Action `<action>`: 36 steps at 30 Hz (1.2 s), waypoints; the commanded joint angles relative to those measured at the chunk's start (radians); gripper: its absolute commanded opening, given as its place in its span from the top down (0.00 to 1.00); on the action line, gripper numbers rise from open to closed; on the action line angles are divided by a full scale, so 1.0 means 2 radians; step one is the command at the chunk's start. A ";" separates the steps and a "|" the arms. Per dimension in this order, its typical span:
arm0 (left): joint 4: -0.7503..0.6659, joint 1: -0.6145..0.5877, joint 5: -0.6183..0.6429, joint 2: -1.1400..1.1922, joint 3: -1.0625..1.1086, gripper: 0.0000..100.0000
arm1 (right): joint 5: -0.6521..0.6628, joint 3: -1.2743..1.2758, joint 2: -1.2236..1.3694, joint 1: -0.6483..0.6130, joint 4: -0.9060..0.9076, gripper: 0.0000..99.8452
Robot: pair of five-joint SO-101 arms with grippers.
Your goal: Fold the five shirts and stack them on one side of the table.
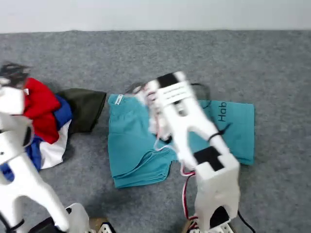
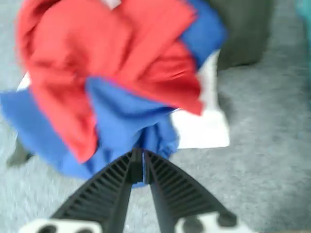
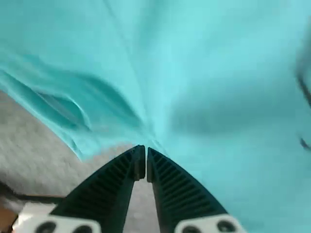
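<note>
A teal shirt (image 1: 131,145) lies partly folded and rumpled at the table's middle. My right gripper (image 3: 142,149) is shut at the teal shirt's (image 3: 218,73) edge, where the creases run together at its tips. At the left lies a pile: a red shirt (image 1: 41,111) on top, a blue shirt (image 1: 63,112), a white shirt (image 1: 53,148) and a dark green shirt (image 1: 85,109) beside them. My left gripper (image 2: 142,154) is shut and empty above the blue shirt (image 2: 121,116). The white shirt (image 2: 204,131) and the dark green shirt (image 2: 243,29) lie behind.
Grey felt covers the table (image 1: 272,63). Bare room lies along the far side and at the right. Red and white cables (image 1: 185,194) hang by the right arm's base near the front edge. A pale wall (image 1: 155,14) runs behind the table.
</note>
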 commanded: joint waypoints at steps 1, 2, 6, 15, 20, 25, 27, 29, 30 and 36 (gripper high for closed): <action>-0.010 -0.048 0.008 -0.019 -0.020 0.99 | -0.025 -0.007 0.002 -0.038 -0.033 0.99; -0.010 -0.058 0.018 -0.019 -0.020 0.99 | -0.029 -0.007 0.002 -0.043 -0.044 0.99; -0.012 -0.085 0.038 -0.019 -0.020 0.99 | -0.044 -0.004 0.007 -0.049 -0.087 0.99; -0.012 -0.087 0.038 -0.018 -0.020 0.99 | -0.042 -0.006 0.079 -0.093 0.030 0.99; -0.013 -0.087 0.038 -0.015 -0.019 0.99 | -0.042 -0.004 0.075 -0.115 0.055 0.99; -0.038 -0.089 0.038 -0.019 0.010 0.99 | -0.042 0.003 0.026 -0.119 0.055 0.99; -0.041 -0.099 0.038 -0.019 0.016 0.99 | -0.031 0.016 0.001 -0.119 0.054 0.99; -0.041 -0.104 0.038 -0.019 0.016 0.99 | -0.011 0.039 -0.025 -0.119 0.053 0.99; -0.041 -0.104 0.038 -0.019 0.017 0.99 | -0.006 0.049 -0.038 -0.122 0.053 0.96; -0.041 -0.107 0.038 -0.019 0.018 0.99 | -0.007 0.123 -0.097 -0.175 0.018 0.75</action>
